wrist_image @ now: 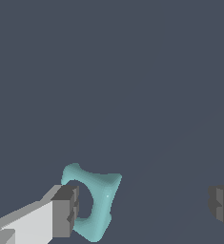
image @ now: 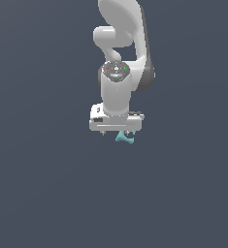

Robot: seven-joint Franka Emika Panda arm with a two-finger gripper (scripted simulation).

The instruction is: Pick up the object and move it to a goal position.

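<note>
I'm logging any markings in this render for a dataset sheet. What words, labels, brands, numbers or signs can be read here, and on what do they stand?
None: no readable text in either view.
The gripper, the teal piece and the plain grey background bear no lettering.
The small coloured specks on the arm's wrist joint are too small to read as signs.

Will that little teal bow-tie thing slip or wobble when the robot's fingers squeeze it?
The teal piece looks smooth, curved and flared, so it may twist or slide when squeezed. It seems solid, so probably stiff rather than floppy. In the wrist view the gripper is wide open, with one finger right beside the piece and the other far off, so closing might nudge it sideways first.
</note>
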